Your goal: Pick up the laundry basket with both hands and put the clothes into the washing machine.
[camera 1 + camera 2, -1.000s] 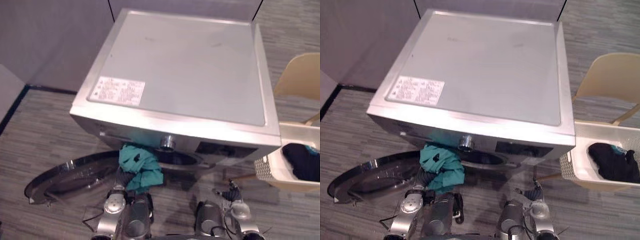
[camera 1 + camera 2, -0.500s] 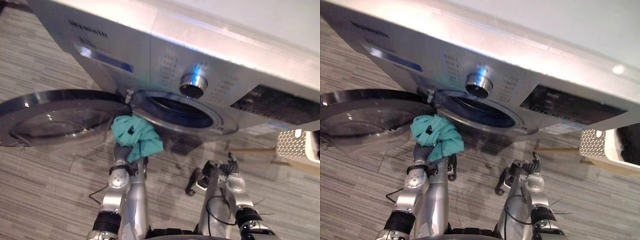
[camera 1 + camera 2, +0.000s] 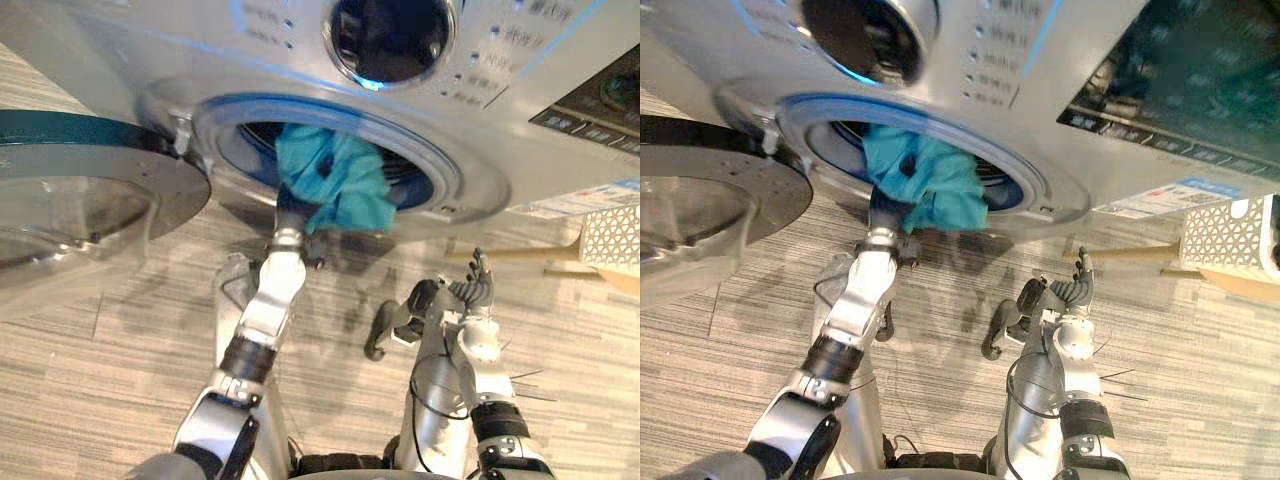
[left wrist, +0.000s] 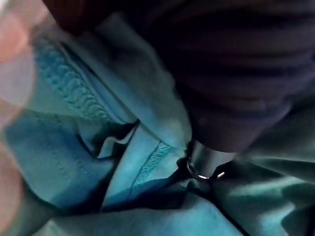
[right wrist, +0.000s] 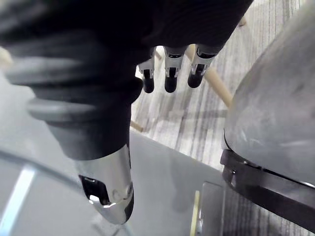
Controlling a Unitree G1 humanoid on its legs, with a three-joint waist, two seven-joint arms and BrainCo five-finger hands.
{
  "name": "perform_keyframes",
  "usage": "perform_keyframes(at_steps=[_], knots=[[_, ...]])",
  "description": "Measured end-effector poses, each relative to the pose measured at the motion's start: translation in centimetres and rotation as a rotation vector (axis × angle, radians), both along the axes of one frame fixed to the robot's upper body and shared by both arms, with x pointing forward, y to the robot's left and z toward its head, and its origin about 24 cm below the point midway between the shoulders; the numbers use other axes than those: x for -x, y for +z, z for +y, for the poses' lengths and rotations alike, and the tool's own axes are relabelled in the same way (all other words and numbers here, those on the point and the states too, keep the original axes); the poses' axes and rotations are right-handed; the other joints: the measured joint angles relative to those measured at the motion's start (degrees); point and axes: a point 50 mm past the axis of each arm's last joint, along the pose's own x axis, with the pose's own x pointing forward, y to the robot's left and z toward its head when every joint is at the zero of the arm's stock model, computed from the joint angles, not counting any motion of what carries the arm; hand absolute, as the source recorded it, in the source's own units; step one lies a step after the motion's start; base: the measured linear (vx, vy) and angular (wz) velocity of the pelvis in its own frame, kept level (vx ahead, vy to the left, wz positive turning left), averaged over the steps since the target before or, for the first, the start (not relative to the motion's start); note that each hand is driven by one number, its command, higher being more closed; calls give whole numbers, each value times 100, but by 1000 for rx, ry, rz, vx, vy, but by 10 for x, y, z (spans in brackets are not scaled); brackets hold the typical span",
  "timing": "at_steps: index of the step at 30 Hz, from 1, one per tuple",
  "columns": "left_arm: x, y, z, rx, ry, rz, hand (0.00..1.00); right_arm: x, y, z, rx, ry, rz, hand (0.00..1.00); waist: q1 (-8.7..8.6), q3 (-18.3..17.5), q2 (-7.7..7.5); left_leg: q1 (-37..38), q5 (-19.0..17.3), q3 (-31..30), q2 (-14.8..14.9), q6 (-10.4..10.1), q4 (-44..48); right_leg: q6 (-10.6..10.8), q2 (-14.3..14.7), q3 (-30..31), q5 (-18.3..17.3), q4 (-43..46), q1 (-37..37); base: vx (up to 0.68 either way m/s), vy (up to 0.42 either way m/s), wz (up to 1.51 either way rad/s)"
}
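A teal garment [image 3: 335, 180] hangs in the round mouth of the silver washing machine [image 3: 445, 170], partly inside the drum and partly draped over the lower rim. My left hand [image 3: 291, 214] reaches up under it, shut on the cloth; in the left wrist view teal folds [image 4: 74, 147] wrap round the dark cover. My right hand [image 3: 472, 293] hovers low before the machine, right of the opening, with fingers [image 5: 170, 73] straight and nothing in it. The white perforated laundry basket [image 3: 612, 238] shows at the right edge.
The machine's round glass door [image 3: 90, 190] is swung wide to the left, low over the striped grey floor. A pale wooden chair leg [image 3: 510, 252] runs under the basket. The control panel and dial sit above the opening.
The camera has dipped and come closer to the machine's front. My left hand has carried the teal garment down from in front of the door into the drum's mouth. The right hand stays low.
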Motion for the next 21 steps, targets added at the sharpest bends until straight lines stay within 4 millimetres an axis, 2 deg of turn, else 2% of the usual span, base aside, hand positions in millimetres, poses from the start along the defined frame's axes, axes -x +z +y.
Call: perform_keyframes(at_steps=[1,3,4,5,6,8,11,13,17,21], knots=[[-3,11,-2,-8,2,-30,100,0,1,0,2,-1,-8,0,-7,-1,-6,-41,3,-2,0,-4,14,-4,4,8,2,22,-55,-9,-49,-9],[-14,59,0,-76,50,-167,100,-3,9,1,5,5,-48,0,-114,-5,-30,-181,35,3,6,7,51,-13,23,55,7,88,-239,-3,-66,-4],[-16,71,3,-94,71,-202,100,-5,12,2,5,8,-58,0,-150,-4,-32,-205,36,8,16,8,59,-16,33,64,10,98,-279,7,-59,-13],[-19,93,9,-127,112,-258,0,-5,15,2,6,10,-71,0,-181,-5,-36,-247,41,10,50,-1,83,-20,82,78,14,114,-350,9,-49,-16],[-20,104,13,-146,140,-287,0,-6,16,3,6,12,-78,0,-190,-5,-39,-268,40,10,84,-1,93,-28,111,78,18,116,-381,16,-59,-21],[-25,139,31,-205,255,-361,0,-11,23,5,0,16,-108,0,-289,7,-65,-339,37,-13,143,-7,104,-40,173,73,26,117,-457,21,-57,-15],[-33,157,46,-285,363,-359,0,-12,24,6,-22,7,-124,0,-294,36,-122,-351,20,-32,205,-38,103,-50,200,54,29,123,-487,23,-64,-9],[-44,148,55,-394,440,-286,0,-12,23,5,-32,14,-123,0,-294,36,-122,-354,20,-36,205,-39,102,-51,202,18,29,124,-487,22,-63,0],[-58,130,65,-552,487,-155,0,-13,23,5,-56,40,-125,0,-281,45,-141,-354,20,-34,202,-38,102,-51,202,18,29,125,-482,5,-34,1],[-60,129,73,-600,492,-113,0,-18,22,7,-67,83,-119,0,-276,69,-200,-346,31,-30,196,-51,78,-52,192,15,29,120,-473,9,-47,1]])
